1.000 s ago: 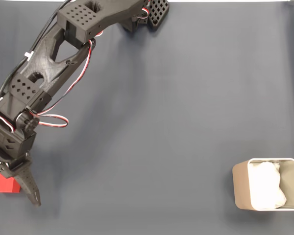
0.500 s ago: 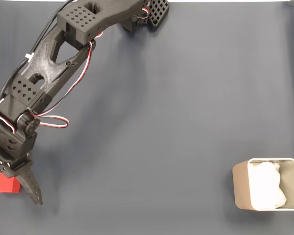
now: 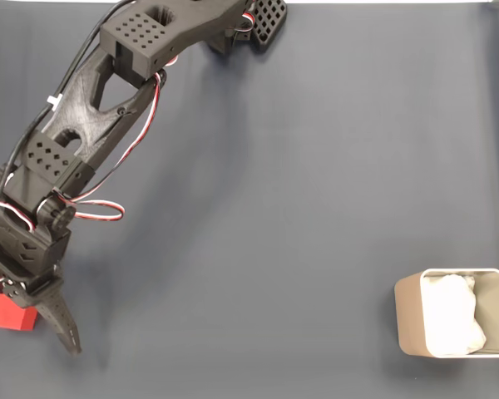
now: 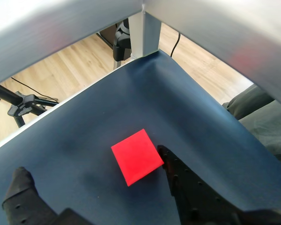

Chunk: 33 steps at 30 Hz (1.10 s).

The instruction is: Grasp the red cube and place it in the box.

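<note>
Pincer now lower in fixed view than second ago, fingers spread, straddling red cube; right finger tip touches cube edge in wrist view, left finger apart. Cube rests on dark worktop, far left. We judge grasp not yet closed; lift, carry to box remain.

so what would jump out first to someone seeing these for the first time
The red cube stands out most, bright against the dark blue mat at the fixed view's far left edge, with the open gripper straddling it in the wrist view. Next comes the black arm slanting down the fixed view's left side, then the beige box with white lining at lower right.
</note>
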Each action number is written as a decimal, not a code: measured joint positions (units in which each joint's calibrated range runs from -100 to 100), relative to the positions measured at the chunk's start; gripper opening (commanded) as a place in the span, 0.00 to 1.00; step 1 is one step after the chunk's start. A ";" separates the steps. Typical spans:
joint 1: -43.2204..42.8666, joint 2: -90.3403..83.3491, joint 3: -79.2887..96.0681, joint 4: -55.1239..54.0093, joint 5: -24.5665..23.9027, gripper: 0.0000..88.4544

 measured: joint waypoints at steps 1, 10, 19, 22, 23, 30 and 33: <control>-0.07 0.00 0.00 0.00 0.00 0.64; -0.96 0.00 0.00 0.00 0.00 0.64; -1.11 0.00 0.00 0.00 0.00 0.59; -1.11 0.00 0.00 0.00 0.00 0.57; -1.11 0.00 0.00 0.08 -0.05 0.56; -1.11 0.00 0.00 1.19 -0.10 0.46; -1.11 0.00 0.00 1.43 -0.20 0.41</control>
